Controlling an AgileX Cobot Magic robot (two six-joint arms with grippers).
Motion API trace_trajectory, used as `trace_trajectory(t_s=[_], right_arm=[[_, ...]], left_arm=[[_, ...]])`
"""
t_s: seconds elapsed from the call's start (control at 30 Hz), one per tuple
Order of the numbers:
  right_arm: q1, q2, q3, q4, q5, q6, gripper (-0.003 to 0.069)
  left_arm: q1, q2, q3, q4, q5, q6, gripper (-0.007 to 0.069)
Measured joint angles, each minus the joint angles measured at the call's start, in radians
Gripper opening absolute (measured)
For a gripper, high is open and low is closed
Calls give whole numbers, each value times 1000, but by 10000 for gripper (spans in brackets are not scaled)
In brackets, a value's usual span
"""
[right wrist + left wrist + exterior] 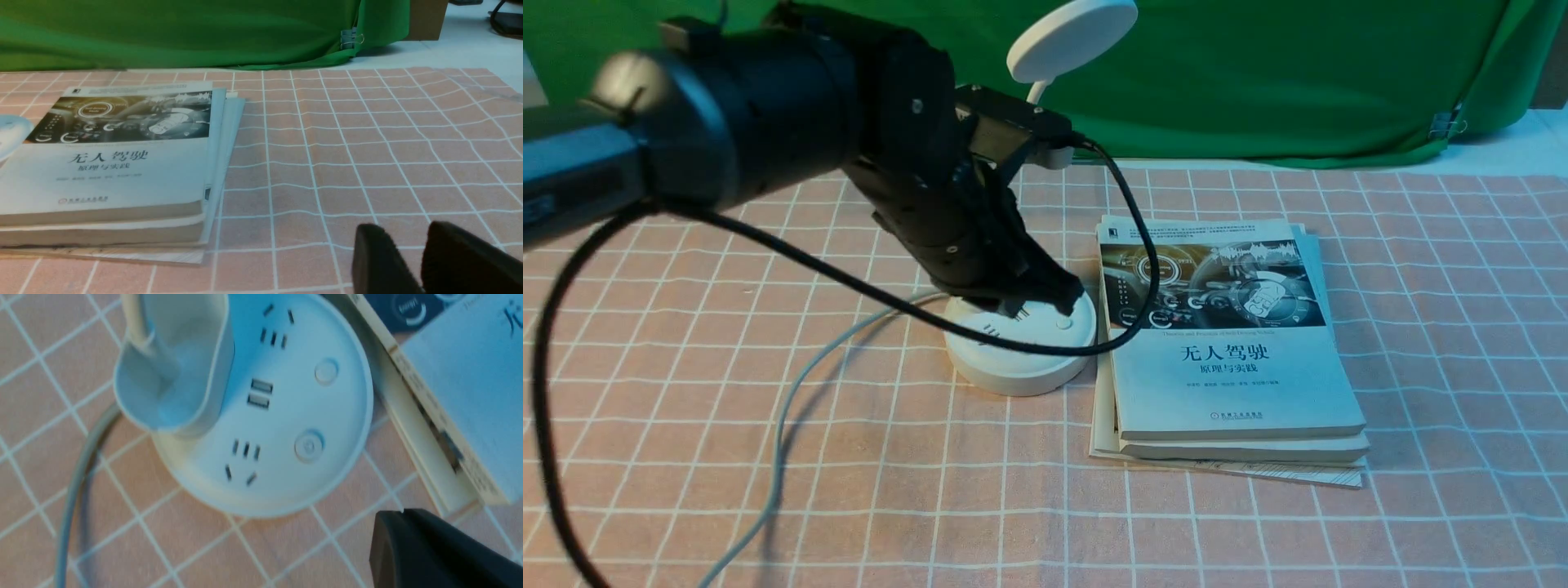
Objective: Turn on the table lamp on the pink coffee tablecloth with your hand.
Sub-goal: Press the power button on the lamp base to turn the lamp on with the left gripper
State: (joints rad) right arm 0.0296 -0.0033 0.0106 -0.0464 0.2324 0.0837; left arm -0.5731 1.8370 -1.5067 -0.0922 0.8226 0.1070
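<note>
The lamp (1021,347) stands on the pink cloth (890,457), just beside a pile of books (1233,351). The left gripper (1045,306) hangs over the lamp's base; I can't tell if it is open or closed. The right gripper (408,237) has a small gap between its tips and holds nothing. A black cable (849,282) loops down from the left arm (768,114).
</note>
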Motion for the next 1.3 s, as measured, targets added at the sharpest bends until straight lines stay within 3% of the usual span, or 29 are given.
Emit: trace_trajectory(t_s=[0.47,1.3], right_arm=[[0,0,0,0,0,0,238],[0,0,0,0,0,0,238]], left_arm=[[0,210,-128,-41,-166,0,21],[0,311,-146,-14,-154,0,21]])
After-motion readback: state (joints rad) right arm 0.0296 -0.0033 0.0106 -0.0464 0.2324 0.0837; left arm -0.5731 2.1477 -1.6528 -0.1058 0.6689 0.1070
